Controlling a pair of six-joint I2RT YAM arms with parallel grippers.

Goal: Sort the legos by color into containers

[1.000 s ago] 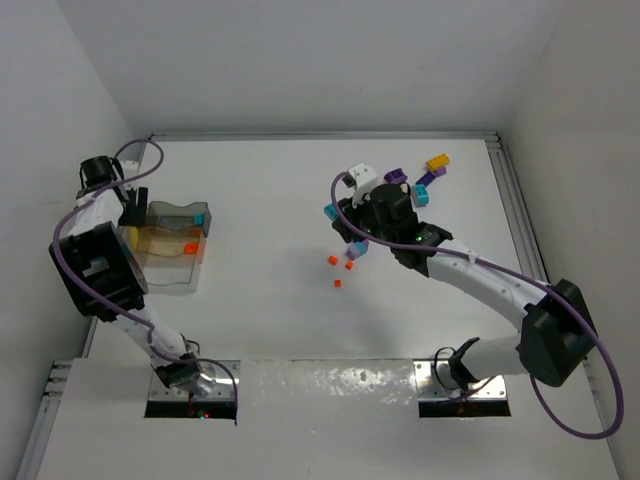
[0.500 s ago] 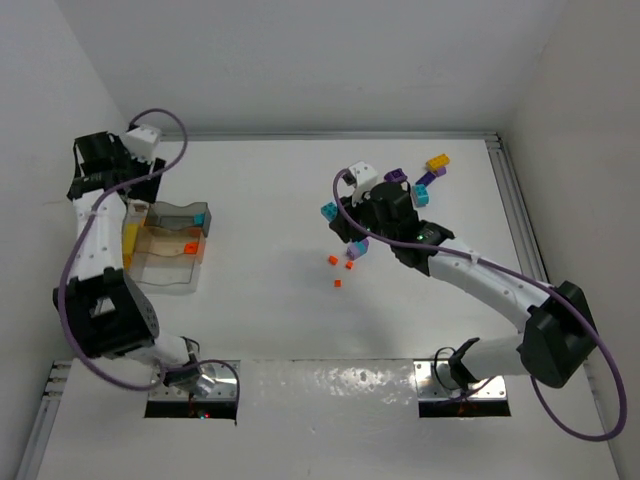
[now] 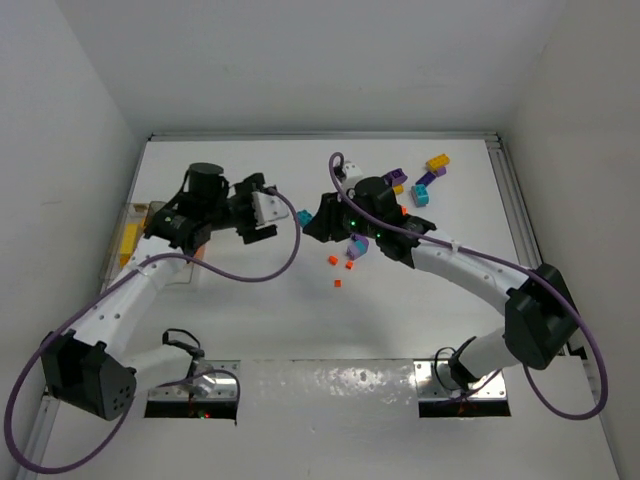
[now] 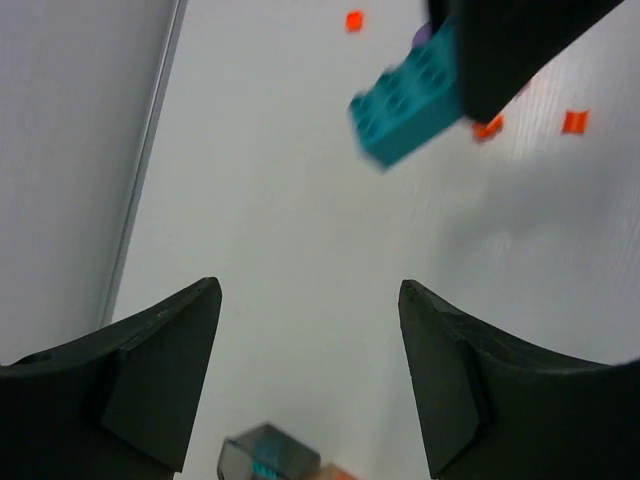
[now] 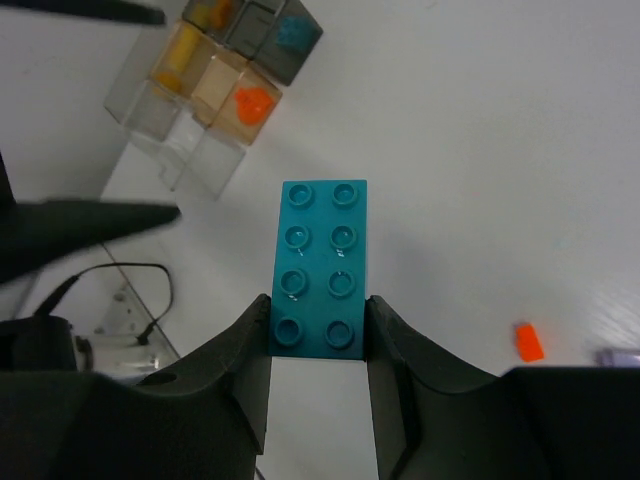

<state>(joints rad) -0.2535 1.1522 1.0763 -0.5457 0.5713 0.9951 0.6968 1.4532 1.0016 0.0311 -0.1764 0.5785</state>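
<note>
Right gripper (image 5: 318, 316) clamped on the end of a teal brick (image 5: 320, 245); left gripper (image 4: 308, 300) spread wide, empty.

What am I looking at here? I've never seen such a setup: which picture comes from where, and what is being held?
Two robot arms are bolted at the near edge of a white table. One picture looks down from above; the other two come from a camera on each wrist, so the dark shapes at their bottom edges are that arm's own jaws. The right arm holds a teal brick between its jaws. The left arm has open, empty jaws pointing toward that brick. Loose on the table lie small orange pieces, a yellow brick and purple bricks. A clear tray with compartments holds yellow, orange and teal pieces.
</note>
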